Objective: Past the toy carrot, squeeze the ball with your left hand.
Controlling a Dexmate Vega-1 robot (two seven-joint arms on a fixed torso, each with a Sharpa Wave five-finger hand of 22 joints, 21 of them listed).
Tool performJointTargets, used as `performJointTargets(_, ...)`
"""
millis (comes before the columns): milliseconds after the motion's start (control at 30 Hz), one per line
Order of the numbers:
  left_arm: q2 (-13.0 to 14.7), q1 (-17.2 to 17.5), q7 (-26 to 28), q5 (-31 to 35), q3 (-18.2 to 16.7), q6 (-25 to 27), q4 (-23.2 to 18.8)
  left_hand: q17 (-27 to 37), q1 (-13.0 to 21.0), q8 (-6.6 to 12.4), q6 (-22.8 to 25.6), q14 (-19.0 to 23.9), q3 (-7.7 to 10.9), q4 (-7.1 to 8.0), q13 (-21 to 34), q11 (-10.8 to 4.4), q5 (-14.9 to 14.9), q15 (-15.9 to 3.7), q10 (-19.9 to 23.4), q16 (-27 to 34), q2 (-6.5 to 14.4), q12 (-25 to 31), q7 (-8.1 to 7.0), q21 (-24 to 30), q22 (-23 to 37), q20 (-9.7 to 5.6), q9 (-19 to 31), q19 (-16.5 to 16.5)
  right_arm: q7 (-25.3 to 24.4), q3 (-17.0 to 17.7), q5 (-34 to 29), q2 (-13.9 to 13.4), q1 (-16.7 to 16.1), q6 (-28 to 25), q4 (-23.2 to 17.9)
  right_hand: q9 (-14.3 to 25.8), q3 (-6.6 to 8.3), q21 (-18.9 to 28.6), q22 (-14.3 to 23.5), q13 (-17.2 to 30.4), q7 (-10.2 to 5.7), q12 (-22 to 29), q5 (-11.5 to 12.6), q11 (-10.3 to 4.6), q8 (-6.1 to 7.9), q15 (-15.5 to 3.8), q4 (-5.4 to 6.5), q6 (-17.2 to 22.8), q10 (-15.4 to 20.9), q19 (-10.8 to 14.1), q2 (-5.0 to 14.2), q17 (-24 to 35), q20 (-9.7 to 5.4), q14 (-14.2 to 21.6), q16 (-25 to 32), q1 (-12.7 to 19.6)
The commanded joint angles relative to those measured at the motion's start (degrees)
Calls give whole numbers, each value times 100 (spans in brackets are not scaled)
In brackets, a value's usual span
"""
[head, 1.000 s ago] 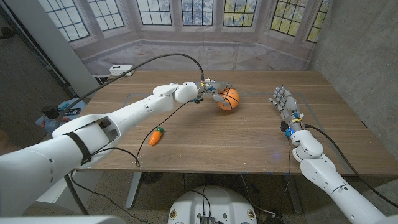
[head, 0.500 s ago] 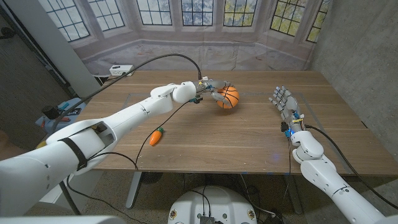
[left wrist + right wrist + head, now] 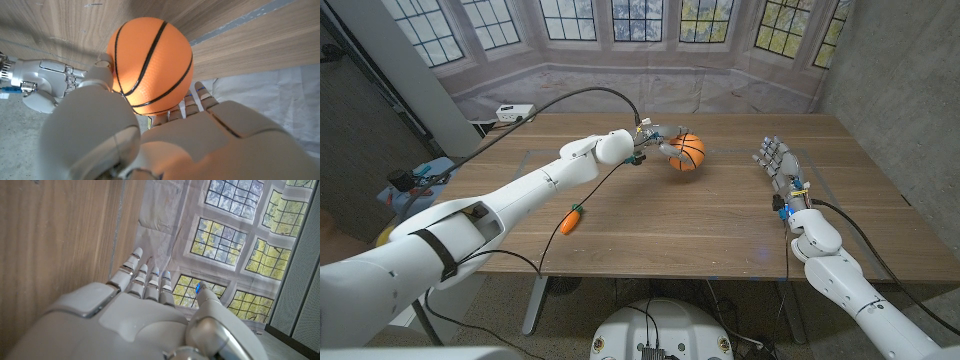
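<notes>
Orange with black seams, the toy basketball (image 3: 687, 152) sits in the grip of the left hand (image 3: 660, 147) toward the far middle of the wooden table (image 3: 720, 215), well beyond the toy carrot (image 3: 570, 220) that lies nearer the front edge on the robot's left side. From the head view the left arm (image 3: 520, 190) stretches diagonally across the tabletop, and its fingers wrap the ball from the left — whether the ball touches the wood or is just above it cannot be told there. In the left wrist view the ball (image 3: 150, 65) is cradled against the palm, with the thumb (image 3: 102, 75) pressed on one side and the fingers (image 3: 200, 97) curling under the other, wood grain showing behind it. The right hand (image 3: 778, 165) stands on the table's right side, well apart from the ball, holding nothing, its fingers straight and side by side — the right wrist view shows them (image 3: 147, 280) extended together beside the thumb (image 3: 207, 295). A black cable (image 3: 570, 98) arcs over the left arm, and a white power strip (image 3: 515, 112) lies at the far left corner of the table.
</notes>
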Motion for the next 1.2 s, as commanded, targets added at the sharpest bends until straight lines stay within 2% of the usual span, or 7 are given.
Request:
performJointTargets(33, -52, 158, 56, -439, -202, 246, -122, 25, 25, 50, 78, 37, -30, -8, 33, 12, 11, 10, 49, -12, 57, 51, -17, 44, 27, 12, 26, 55, 7, 49, -19, -82, -26, -65, -95, 15, -31, 38, 13, 33, 22, 24, 13, 9, 23, 14, -8, 20, 15, 25, 4, 17, 14, 29, 53, 86)
performJointTargets(1200, -334, 458, 159, -2212, -794, 336, 237, 25, 44, 101, 250, 116, -101, 4, 88, 33, 29, 12, 122, -28, 101, 64, 47, 50, 36, 17, 78, 98, -173, 96, -184, -135, -93, -132, -289, 15, -40, 36, 13, 33, 19, 23, 14, 10, 22, 14, 0, 23, 17, 26, 14, 21, 17, 32, 57, 84)
